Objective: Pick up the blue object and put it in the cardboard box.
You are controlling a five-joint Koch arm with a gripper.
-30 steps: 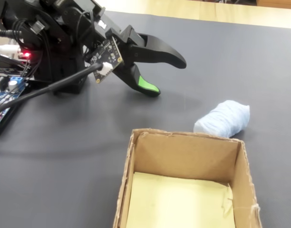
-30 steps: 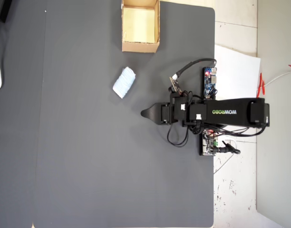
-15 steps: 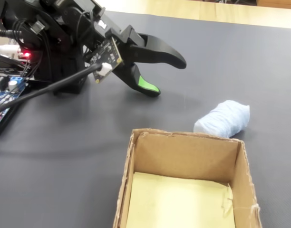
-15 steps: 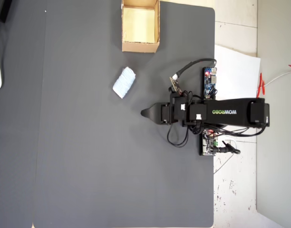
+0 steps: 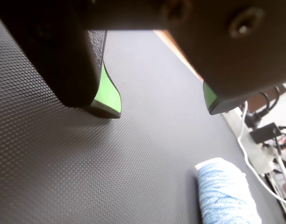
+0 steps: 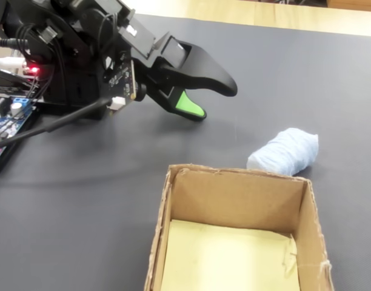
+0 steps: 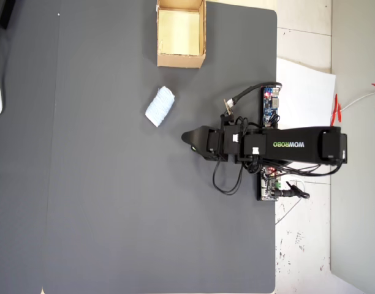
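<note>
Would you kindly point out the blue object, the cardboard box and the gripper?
blue object [image 6: 287, 151]: fixed view, middle of its ribbed top.
cardboard box [image 6: 240, 197]: fixed view, far inner wall.
gripper [image 5: 161, 105]: wrist view, between the green-padded fingertips.

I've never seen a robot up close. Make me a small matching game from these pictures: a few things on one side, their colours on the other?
Things:
1. soft ribbed oblong lump
2. small open cardboard box
3. textured table mat
4. pads inside the robot's hand

Colours:
A. dark grey
B. bright green
C. pale blue
D. brown, yellowish inside

Pairs: 1-C, 2-D, 3-A, 4-B
</note>
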